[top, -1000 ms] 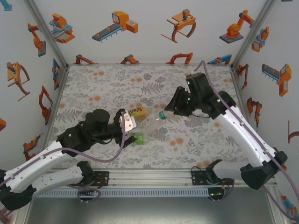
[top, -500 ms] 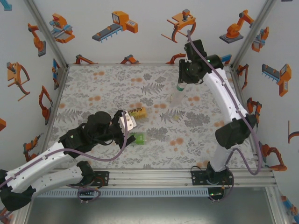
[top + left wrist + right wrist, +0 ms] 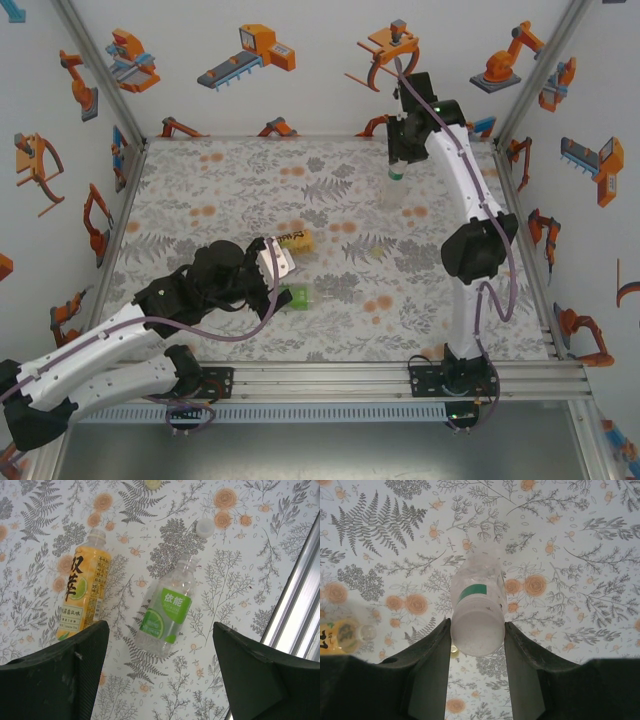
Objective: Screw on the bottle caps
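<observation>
My right gripper [image 3: 403, 160] is raised over the table's back right, shut on a plain clear bottle [image 3: 393, 188] that hangs below it. From the right wrist, the bottle's round pale end [image 3: 477, 632] sits squeezed between both fingers, with a green band behind it. My left gripper [image 3: 157, 680] hovers open above two uncapped bottles lying on the mat: an amber bottle with a yellow label [image 3: 82, 597] and a clear bottle with a green label [image 3: 167, 612]. A white cap [image 3: 203, 527] and a pale yellowish cap [image 3: 152, 483] lie loose beyond them.
The floral mat [image 3: 220, 180] covers the table inside printed walls. A metal rail [image 3: 330, 380] runs along the near edge by the arm bases and shows at the right of the left wrist view as an aluminium rail [image 3: 300, 605].
The right arm carried the clear bottle from above the table's middle across to the back right. The left arm has stayed almost still.
</observation>
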Robot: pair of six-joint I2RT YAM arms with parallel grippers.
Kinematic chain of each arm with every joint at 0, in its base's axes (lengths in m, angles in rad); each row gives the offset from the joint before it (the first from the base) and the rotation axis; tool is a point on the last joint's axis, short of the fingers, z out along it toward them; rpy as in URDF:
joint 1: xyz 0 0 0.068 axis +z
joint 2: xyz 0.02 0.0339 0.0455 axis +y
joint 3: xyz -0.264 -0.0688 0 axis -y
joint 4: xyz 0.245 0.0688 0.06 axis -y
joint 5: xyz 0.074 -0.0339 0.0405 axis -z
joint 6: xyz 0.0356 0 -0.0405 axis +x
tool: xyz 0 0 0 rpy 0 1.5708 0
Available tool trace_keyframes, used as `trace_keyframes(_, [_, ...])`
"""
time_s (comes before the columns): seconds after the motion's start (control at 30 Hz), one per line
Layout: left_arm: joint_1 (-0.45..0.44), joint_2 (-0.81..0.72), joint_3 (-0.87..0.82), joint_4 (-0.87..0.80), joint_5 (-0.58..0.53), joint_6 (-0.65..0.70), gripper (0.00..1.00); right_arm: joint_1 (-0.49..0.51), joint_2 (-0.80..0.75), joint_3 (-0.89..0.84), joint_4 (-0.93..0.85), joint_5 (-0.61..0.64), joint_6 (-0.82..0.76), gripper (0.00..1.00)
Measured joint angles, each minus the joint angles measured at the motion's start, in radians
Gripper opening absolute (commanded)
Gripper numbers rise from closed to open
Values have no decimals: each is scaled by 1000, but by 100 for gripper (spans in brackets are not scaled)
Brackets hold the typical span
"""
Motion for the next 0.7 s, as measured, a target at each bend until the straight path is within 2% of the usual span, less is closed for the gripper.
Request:
trace_keyframes(0.2, [0,3,0,13,0,-16,77,-11,8,1,-8,-1,-11,0])
trace_keyframes(0.33, [0,10,-2,14,5,-35,77,-18,13,-1,-7,-1,-16,4])
trace_keyframes(0.4, [0,9,-6,16,10,-45,77,-19,14,-7,-8,-1,-18,9])
trace_keyframes(0.57, [0,9,-11,23,14,-59,78,-19,14,-13,-7,-4,-19,32])
trace_keyframes(0.7, [0,9,-11,27,13,-60,78,-19,14,-13,-7,-3,-19,41])
